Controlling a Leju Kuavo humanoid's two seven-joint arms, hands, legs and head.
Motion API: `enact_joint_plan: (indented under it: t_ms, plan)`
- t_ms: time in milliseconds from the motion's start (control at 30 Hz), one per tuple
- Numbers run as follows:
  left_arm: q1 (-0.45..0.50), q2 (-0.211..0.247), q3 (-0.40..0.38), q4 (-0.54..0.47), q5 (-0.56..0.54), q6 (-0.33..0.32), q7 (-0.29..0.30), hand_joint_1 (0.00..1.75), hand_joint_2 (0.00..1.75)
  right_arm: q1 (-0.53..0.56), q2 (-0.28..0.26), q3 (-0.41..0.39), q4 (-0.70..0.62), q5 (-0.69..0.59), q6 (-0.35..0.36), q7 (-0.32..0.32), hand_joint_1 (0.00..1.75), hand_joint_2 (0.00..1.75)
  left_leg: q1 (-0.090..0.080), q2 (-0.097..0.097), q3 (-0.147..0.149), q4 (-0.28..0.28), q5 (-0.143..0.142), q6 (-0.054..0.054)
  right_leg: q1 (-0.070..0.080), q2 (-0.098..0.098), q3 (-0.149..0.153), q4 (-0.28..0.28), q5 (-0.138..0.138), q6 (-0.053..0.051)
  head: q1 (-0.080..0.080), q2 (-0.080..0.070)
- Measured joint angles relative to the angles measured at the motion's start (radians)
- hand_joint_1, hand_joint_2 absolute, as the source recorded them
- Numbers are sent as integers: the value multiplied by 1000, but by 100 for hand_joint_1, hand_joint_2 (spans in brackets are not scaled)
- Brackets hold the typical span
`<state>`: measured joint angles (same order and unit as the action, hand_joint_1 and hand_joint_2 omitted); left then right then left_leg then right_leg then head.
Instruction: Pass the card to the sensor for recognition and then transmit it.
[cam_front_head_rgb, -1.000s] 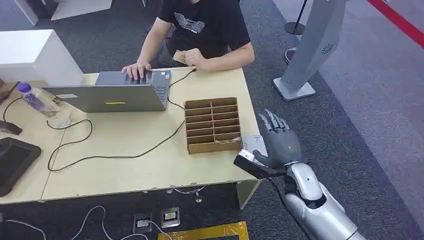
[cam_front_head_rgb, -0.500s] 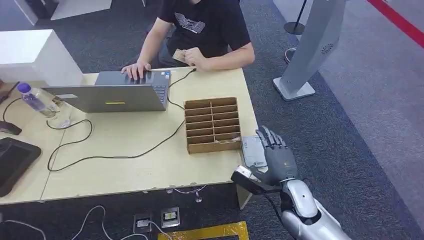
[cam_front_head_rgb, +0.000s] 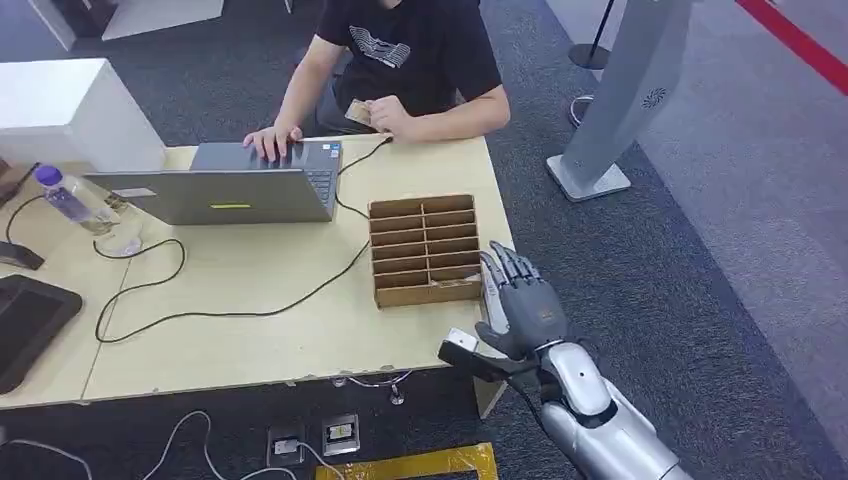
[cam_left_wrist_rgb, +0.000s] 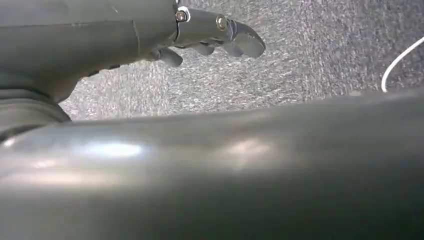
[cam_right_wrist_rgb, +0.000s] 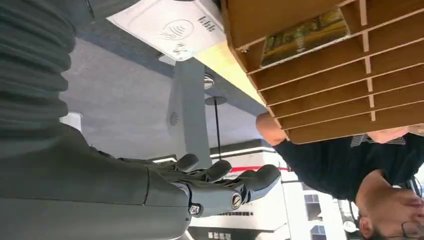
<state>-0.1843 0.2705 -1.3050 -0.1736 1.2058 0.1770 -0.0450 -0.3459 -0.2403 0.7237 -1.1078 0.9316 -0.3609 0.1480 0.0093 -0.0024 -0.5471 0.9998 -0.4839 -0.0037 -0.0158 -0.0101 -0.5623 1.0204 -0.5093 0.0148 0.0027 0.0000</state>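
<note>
Head view: the right hand (cam_front_head_rgb: 520, 305) hovers at the right edge of the table (cam_front_head_rgb: 250, 290), fingers stretched out and slightly apart, holding nothing. It is over the white sensor (cam_front_head_rgb: 490, 285), which lies just beside the wooden rack (cam_front_head_rgb: 425, 250). A card (cam_front_head_rgb: 445, 282) lies in the rack's nearest row. A person (cam_front_head_rgb: 410, 50) sits at the far side, one hand on a laptop (cam_front_head_rgb: 225, 185), the other holding a second card (cam_front_head_rgb: 358, 112).

Left wrist view: the left hand (cam_left_wrist_rgb: 210, 37) hangs over grey carpet (cam_left_wrist_rgb: 325, 50), fingers loosely curled, empty.

Right wrist view: the right hand's fingers (cam_right_wrist_rgb: 225, 182) are extended and bare. The sensor (cam_right_wrist_rgb: 170, 25) touches the rack (cam_right_wrist_rgb: 325, 75), and the card (cam_right_wrist_rgb: 302, 35) lies in the compartment nearest the sensor.
</note>
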Motion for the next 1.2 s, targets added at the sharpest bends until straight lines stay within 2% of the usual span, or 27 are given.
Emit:
enact_joint_plan:
  t_ms: [167,400,567,1200]
  plan:
    - [3,0,0,0,-1,-3,4,0,0,-9,28,4,21,35,-12,21,0,175,0,0,0,0,0,0,0,0,0,0,0,0,0,0]
    - [6,0,0,0,-1,-3,4,0,0,-35,41,5,42,61,-10,-31,0,175,0,0,0,0,0,0,0,0,0,0,0,0,0,0]
    - [8,0,0,0,-3,-3,4,0,0,-51,59,5,66,77,-35,-68,0,175,0,0,0,0,0,0,0,0,0,0,0,0,0,0]
    - [12,5,0,1,3,-3,4,0,0,-98,111,19,129,129,5,-95,0,175,0,0,0,0,0,0,0,0,0,0,0,0,0,0]
